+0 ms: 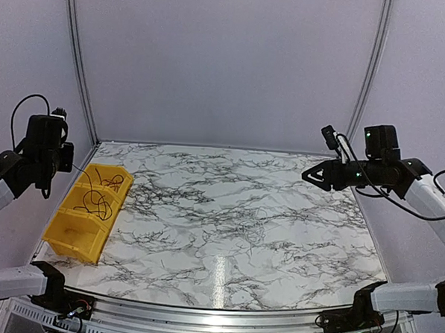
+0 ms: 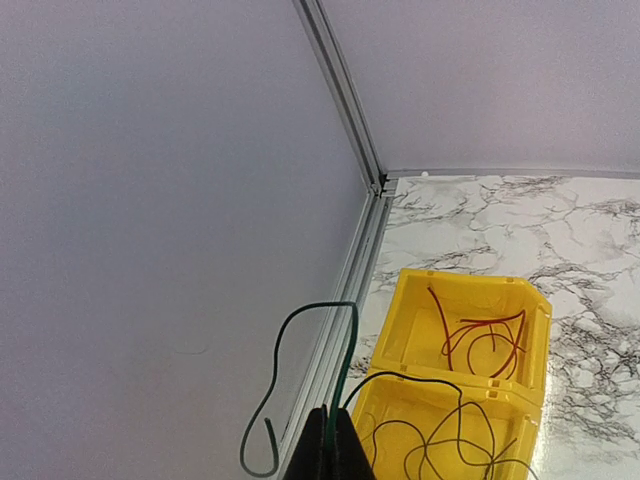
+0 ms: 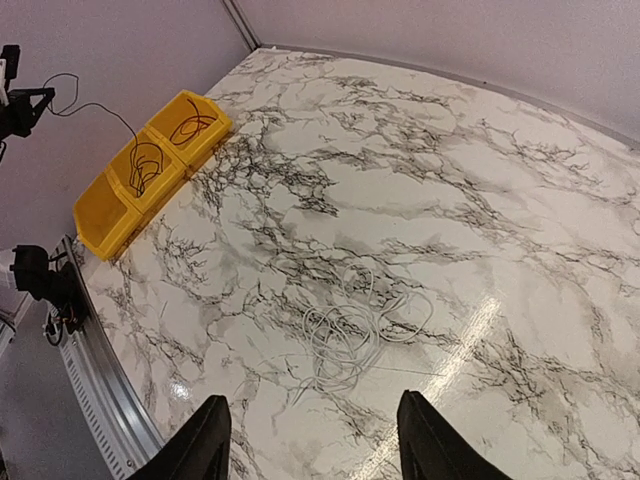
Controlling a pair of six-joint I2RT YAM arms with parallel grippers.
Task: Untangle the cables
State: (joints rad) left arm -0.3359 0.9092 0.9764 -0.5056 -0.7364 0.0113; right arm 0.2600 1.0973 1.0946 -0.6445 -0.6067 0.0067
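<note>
My left gripper (image 2: 338, 415) is shut on a thin dark green wire (image 2: 300, 312), held high above the table's left edge (image 1: 68, 157). The wire's free end loops up and to the left. A black strand (image 2: 430, 380) arcs from the jaws down into a tangle of black wires (image 2: 460, 445) in the yellow bin's middle compartment (image 1: 94, 201). Red wires (image 2: 485, 340) lie in the far compartment. A coil of whitish cables (image 3: 350, 325) lies mid-table, faint in the top view (image 1: 253, 228). My right gripper (image 3: 310, 400) is open and empty, high above the table's right (image 1: 305, 175).
The yellow bin (image 1: 75, 247) has three compartments and sits at the table's left edge; the near compartment shows no wires. Walls with metal corner rails (image 2: 345, 90) close in the left and back. The table's metal front rail (image 1: 215, 315) runs between the arm bases.
</note>
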